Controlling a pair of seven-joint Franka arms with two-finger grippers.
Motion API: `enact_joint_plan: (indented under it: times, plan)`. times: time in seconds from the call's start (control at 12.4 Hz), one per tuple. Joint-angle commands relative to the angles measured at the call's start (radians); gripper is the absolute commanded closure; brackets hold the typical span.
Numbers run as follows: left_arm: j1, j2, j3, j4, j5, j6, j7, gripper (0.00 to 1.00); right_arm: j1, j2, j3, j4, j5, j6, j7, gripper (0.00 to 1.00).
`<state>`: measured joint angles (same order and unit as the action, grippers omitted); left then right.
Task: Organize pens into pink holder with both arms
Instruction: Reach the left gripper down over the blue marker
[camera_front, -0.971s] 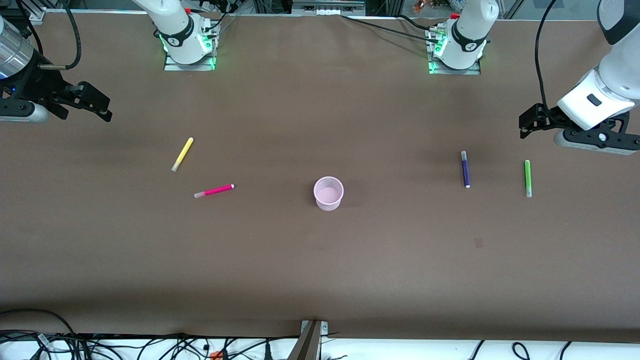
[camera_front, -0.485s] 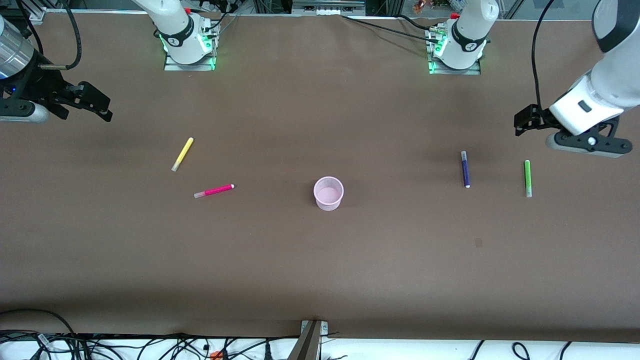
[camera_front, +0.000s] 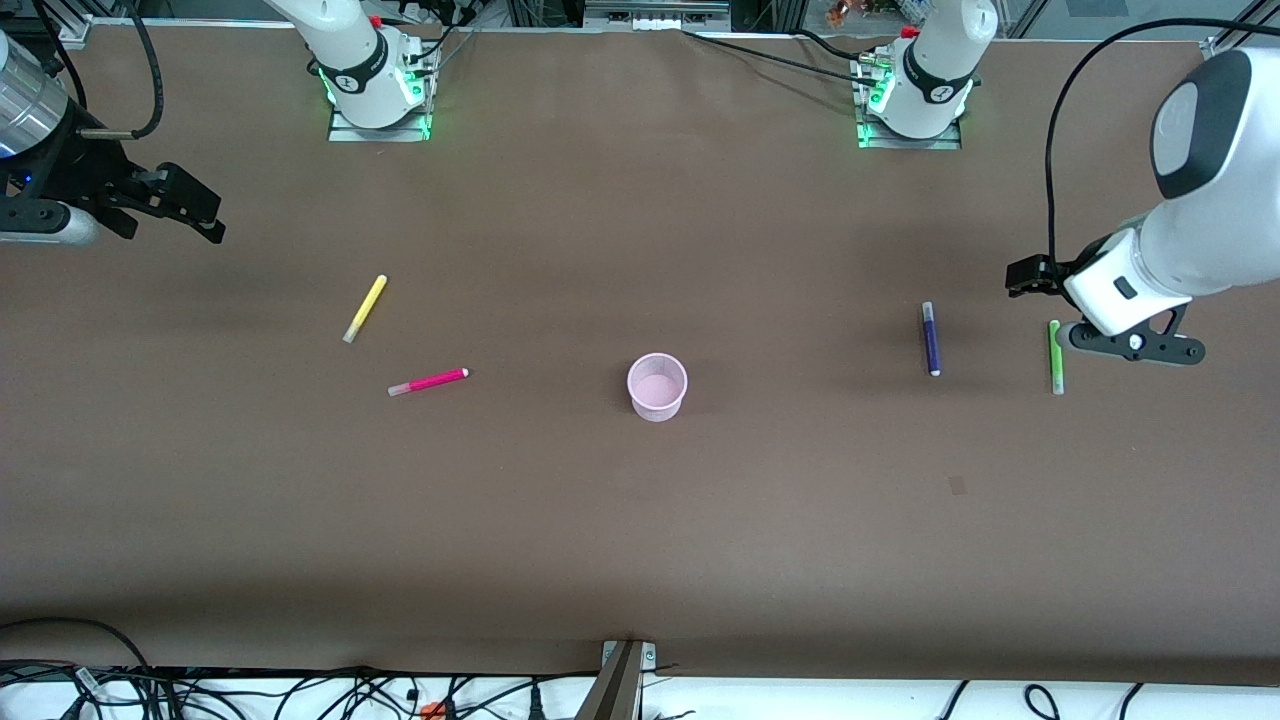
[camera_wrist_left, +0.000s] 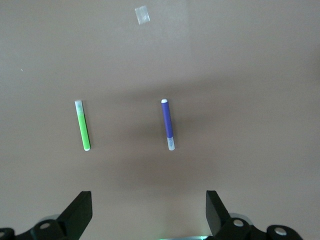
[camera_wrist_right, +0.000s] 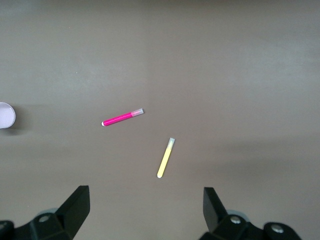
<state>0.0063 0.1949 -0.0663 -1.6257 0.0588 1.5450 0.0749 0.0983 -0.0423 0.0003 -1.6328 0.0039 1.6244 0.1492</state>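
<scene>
The pink holder (camera_front: 657, 386) stands upright mid-table; its rim also shows in the right wrist view (camera_wrist_right: 6, 115). Toward the right arm's end lie a yellow pen (camera_front: 365, 308) (camera_wrist_right: 166, 158) and a magenta pen (camera_front: 428, 382) (camera_wrist_right: 123, 118). Toward the left arm's end lie a purple pen (camera_front: 931, 339) (camera_wrist_left: 168, 124) and a green pen (camera_front: 1055, 357) (camera_wrist_left: 83, 125). My left gripper (camera_front: 1032, 277) (camera_wrist_left: 148, 200) hangs open and empty over the table beside the green pen. My right gripper (camera_front: 195, 210) (camera_wrist_right: 146, 197) waits open and empty over its end of the table, apart from the yellow pen.
A small pale patch (camera_front: 957, 486) (camera_wrist_left: 142, 15) marks the brown table nearer the front camera than the purple pen. The arm bases (camera_front: 378, 90) (camera_front: 915, 95) stand along the table's edge. Cables (camera_front: 300, 690) and a metal bracket (camera_front: 625, 672) line the edge nearest the camera.
The left arm has swung in from the table's end, bringing its open gripper closer to the green and purple pens. The right arm and all pens are unmoved.
</scene>
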Motion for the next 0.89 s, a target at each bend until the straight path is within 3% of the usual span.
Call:
enact_joint_plan:
  times: [0.0,0.16,0.57,0.81]
  plan:
    - [0.011,0.026,-0.006,-0.044,-0.022,-0.027,-0.026,0.00,0.001,0.009,0.001,0.021,0.015,-0.004,0.006,0.00]
    - [0.009,0.026,-0.006,-0.136,-0.022,0.065,-0.082,0.00,0.001,0.009,0.001,0.021,0.015,-0.003,0.006,0.00]
    - [0.009,0.070,-0.006,-0.454,-0.013,0.700,-0.086,0.00,0.015,0.009,0.000,0.021,0.011,-0.003,0.004,0.00]
    - [0.008,0.129,-0.006,-0.546,-0.010,0.930,-0.086,0.00,0.017,0.012,0.000,0.019,0.015,0.044,0.000,0.00]
